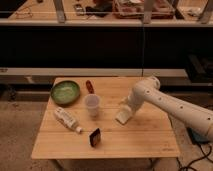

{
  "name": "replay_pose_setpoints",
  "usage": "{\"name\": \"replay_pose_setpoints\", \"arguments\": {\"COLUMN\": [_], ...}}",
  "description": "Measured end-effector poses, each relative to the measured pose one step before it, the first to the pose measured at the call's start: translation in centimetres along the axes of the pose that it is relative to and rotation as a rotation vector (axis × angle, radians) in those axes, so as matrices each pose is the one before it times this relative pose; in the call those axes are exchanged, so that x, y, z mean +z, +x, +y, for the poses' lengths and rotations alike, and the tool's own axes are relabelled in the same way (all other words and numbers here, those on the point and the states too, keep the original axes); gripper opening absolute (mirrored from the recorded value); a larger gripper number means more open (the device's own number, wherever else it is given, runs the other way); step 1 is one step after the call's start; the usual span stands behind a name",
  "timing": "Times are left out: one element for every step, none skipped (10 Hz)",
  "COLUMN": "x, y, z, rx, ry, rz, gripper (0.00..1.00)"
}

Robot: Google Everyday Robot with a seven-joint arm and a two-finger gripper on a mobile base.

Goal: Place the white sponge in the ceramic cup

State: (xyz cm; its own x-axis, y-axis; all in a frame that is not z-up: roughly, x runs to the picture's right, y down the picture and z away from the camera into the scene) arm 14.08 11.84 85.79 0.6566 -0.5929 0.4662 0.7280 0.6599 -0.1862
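Wooden table [145,140] fills the lower centre of the frame, with a dark shelving unit [100,22] behind it across the top. The white arm [165,102] comes in from the right edge and bends down over the table's right-centre. The gripper [125,106] sits low at the end of it, just above the table top and right at the white sponge [122,118]. Whether gripper and sponge are in contact, and whether it is clenched on the sponge or released, cannot be told from this view. The white sponge is at centre-right of the table, its lower end on the wood; it looks tilted up rather than flat, though that is not certain. It is outside the ceramic cup [92,106]. The ceramic cup stands upright left of the sponge, near the table's middle, apart from both sponge and gripper. Green bowl [65,92] is at the table's upper left corner. A small red item [89,86] lies between the bowl and the cup, near the far edge. White bottle [67,120] lies on its side at lower left of the cup. A small dark block [94,137] stands near the front edge, below the cup.
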Motion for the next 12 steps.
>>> {"name": "replay_pose_setpoints", "arguments": {"x": [0.332, 0.681, 0.417, 0.387, 0.349, 0.323, 0.181, 0.215, 0.116, 0.099, 0.079, 0.092], "y": [-0.413, -1.001, -0.494, -0.444, -0.324, -0.102, 0.016, 0.032, 0.121, 0.134, 0.089, 0.223], "z": [0.561, 0.317, 0.026, -0.021, 0.018, 0.123, -0.024, -0.098, -0.058, -0.005, 0.021, 0.135], "rx": [-0.00919, -0.00681, 0.0012, 0.00406, 0.00522, 0.00304, 0.00393, 0.00684, 0.01276, 0.01508, 0.01322, 0.036], "ry": [-0.01903, -0.01701, -0.00426, -0.00224, -0.00397, -0.00965, -0.00685, -0.00617, -0.00309, -0.0014, -0.00304, -0.00307], "rz": [0.00932, -0.00384, -0.00781, -0.00999, -0.01047, -0.00534, -0.00234, -0.00291, -0.00287, -0.00265, -0.00235, -0.00466], "gripper": [0.65, 0.65, 0.65, 0.65, 0.65, 0.6, 0.53, 0.43, 0.33, 0.23, 0.15, 0.03]}}
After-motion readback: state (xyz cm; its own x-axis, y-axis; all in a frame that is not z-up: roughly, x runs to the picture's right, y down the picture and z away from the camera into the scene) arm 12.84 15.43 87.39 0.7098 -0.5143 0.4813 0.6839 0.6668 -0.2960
